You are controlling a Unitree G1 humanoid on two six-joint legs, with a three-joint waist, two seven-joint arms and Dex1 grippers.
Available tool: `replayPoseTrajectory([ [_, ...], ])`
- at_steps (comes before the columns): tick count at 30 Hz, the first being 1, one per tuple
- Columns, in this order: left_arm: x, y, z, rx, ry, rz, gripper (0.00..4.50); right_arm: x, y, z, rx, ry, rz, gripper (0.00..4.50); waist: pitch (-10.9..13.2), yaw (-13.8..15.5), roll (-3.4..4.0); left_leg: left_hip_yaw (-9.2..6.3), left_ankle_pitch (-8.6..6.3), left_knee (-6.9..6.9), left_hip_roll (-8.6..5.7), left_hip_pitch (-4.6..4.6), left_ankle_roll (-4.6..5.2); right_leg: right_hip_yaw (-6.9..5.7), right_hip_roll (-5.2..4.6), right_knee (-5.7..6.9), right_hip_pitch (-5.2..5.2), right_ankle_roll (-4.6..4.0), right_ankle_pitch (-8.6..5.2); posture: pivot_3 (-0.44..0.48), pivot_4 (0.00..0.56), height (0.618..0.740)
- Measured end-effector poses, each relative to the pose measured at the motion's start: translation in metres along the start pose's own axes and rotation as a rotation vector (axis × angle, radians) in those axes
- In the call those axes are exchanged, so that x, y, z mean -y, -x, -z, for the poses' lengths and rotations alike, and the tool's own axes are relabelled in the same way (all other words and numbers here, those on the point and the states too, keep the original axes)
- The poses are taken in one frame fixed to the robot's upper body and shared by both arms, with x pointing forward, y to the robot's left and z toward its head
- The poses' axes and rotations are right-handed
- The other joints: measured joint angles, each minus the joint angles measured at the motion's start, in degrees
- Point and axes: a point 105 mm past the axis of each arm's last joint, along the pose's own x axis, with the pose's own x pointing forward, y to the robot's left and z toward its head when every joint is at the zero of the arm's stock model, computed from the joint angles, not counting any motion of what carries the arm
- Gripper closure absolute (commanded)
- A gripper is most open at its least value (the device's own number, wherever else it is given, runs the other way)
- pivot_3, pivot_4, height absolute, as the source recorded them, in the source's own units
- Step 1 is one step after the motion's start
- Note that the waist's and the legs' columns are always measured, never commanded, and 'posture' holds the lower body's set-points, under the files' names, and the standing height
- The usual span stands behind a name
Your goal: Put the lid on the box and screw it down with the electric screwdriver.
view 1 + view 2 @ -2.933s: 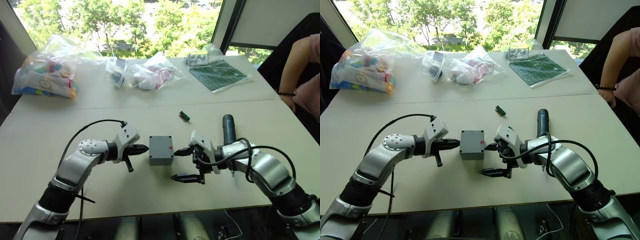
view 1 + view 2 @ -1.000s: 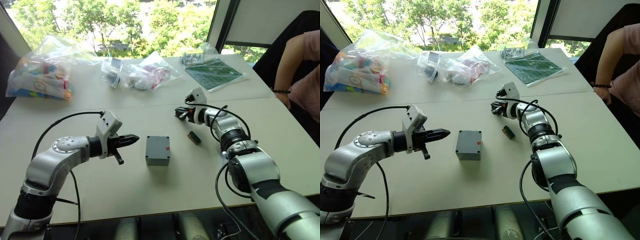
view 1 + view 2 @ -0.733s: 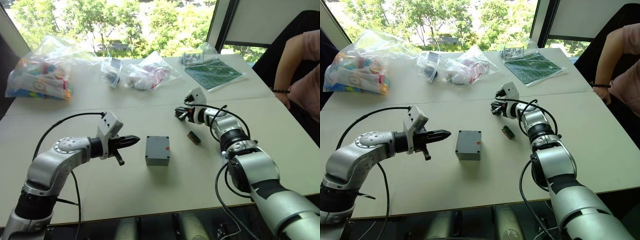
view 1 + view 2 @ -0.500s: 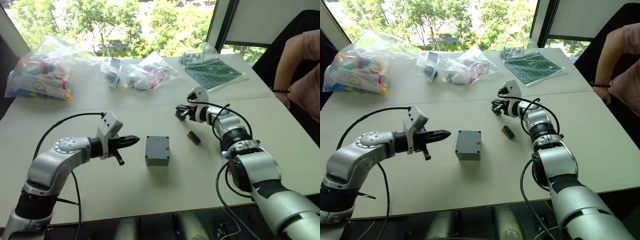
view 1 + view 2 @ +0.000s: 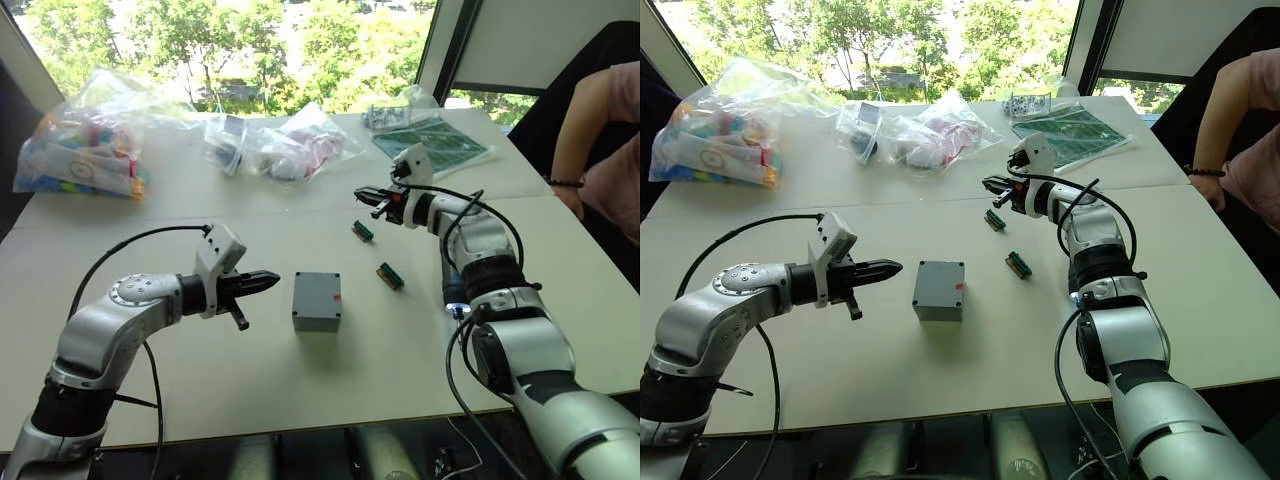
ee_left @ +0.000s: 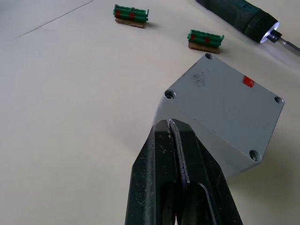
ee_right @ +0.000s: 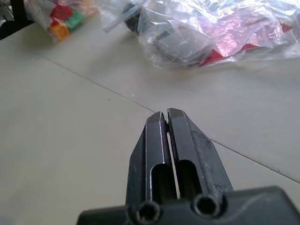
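Right gripper [image 5: 989,182] swings farther back, jaws closed, empty | left gripper [image 5: 272,281] jaws closed beside box [image 5: 318,300] mid-surface, lid apparently on | electric screwdriver [image 6: 238,18] lies unheld; screwing apparently remains

The box [image 5: 317,301] sits near the middle of the tabletop [image 5: 300,390], with the left gripper [image 5: 268,281] just to its left, apart from it. Two small terminal blocks lie to the box's right — one [image 5: 389,276] near it, the other [image 5: 362,231] farther back. The right gripper [image 5: 362,194] hovers behind that farther block. The electric screwdriver [image 6: 239,15] lies right of the nearer block. Plastic bags [image 5: 285,145] line the far edge — a circuit board [image 5: 432,148] at the far right.
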Motion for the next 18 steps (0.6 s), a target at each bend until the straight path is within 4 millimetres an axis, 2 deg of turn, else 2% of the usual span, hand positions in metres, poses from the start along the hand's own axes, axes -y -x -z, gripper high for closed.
replayPoseTrajectory([
  [4,0.008,0.010,-0.007,-0.019,-0.025,0.058,4.50,-0.044,0.035,0.007,-0.028,0.024,-0.156,4.49,0.0,-0.1,0.02,0.00,0.00,-0.02,0.00,0.01,0.00,-0.01,-0.02,0.00,0.00,0.06,-0.05,0.000,0.150,0.740],
  [8,0.022,0.013,-0.010,-0.029,-0.038,0.148,4.50,-0.078,0.046,0.004,-0.024,0.013,-0.244,4.49,0.0,-0.5,0.03,0.04,0.00,0.00,0.02,0.14,0.00,0.03,0.05,0.02,0.00,-0.08,-0.22,0.000,0.150,0.740],
  [11,0.024,0.014,-0.008,-0.046,-0.038,0.171,4.50,-0.088,0.046,0.002,-0.022,0.009,-0.260,4.49,0.0,-0.3,0.02,-0.01,0.01,0.06,0.03,0.15,0.00,0.02,0.10,0.04,0.02,-0.12,-0.22,0.000,0.150,0.740],
  [18,0.023,0.011,-0.004,-0.058,-0.037,0.179,4.50,-0.101,0.038,0.013,-0.061,-0.001,-0.275,4.49,0.0,-0.2,0.03,0.06,0.01,0.05,0.00,0.03,0.00,0.04,0.00,-0.05,0.02,-0.17,-0.20,0.000,0.150,0.740],
])
